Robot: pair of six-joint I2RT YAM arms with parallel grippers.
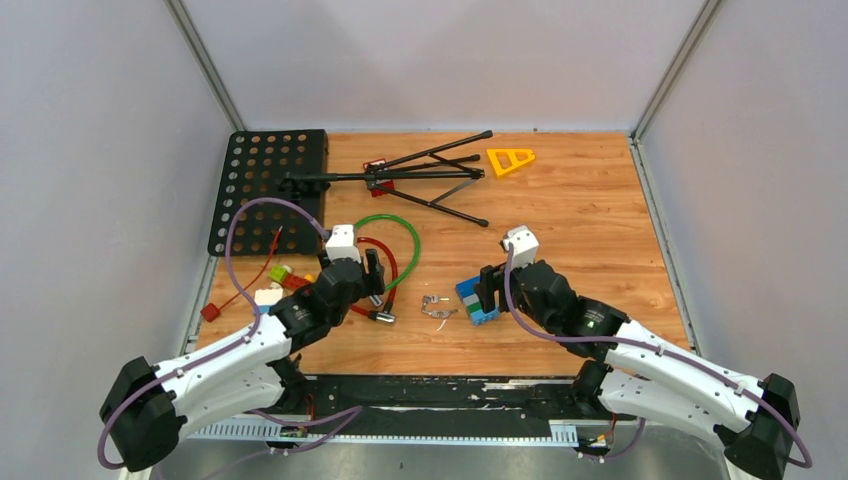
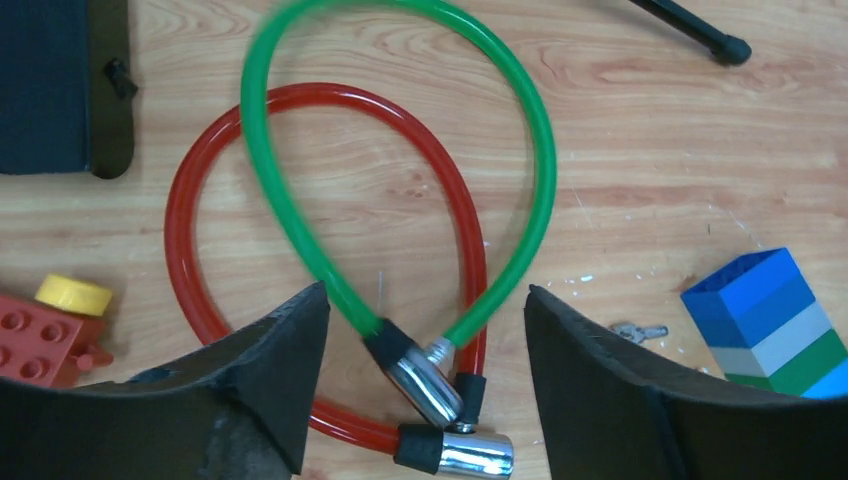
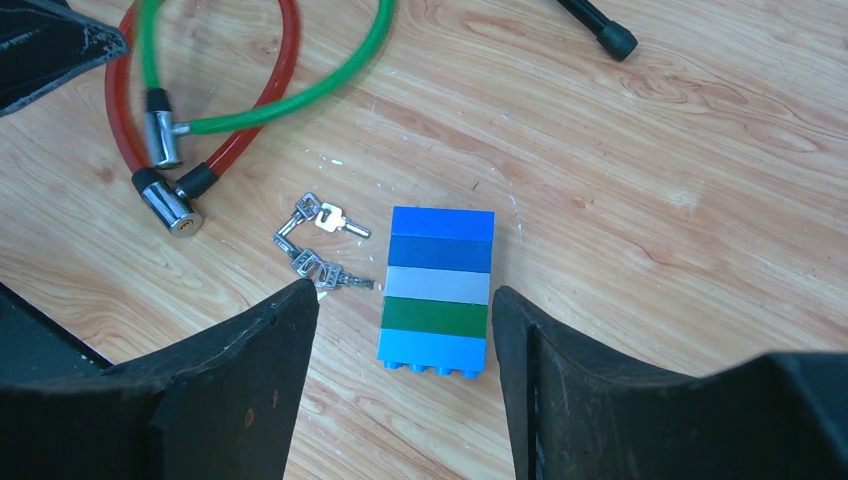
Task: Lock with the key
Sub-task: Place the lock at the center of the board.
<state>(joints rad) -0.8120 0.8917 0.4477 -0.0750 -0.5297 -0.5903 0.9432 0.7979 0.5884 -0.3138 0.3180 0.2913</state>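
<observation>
Left pincer (image 2: 425,310) stands released, jaws wide, gripping nothing. Right below the gap lies the chrome barrel of the green cable lock (image 2: 540,150), resting across the red cable lock (image 2: 180,220). Right pincer (image 3: 402,300), likewise released and empty, hovers over the block stack (image 3: 440,285). The keys (image 3: 315,245) lie flat on the worktop (image 3: 650,150), at nine o'clock of the blocks. Risks: a closing grip could catch both crossed barrels, the thin keys may slip the pads, and reaching for them may knock the blocks.
</observation>
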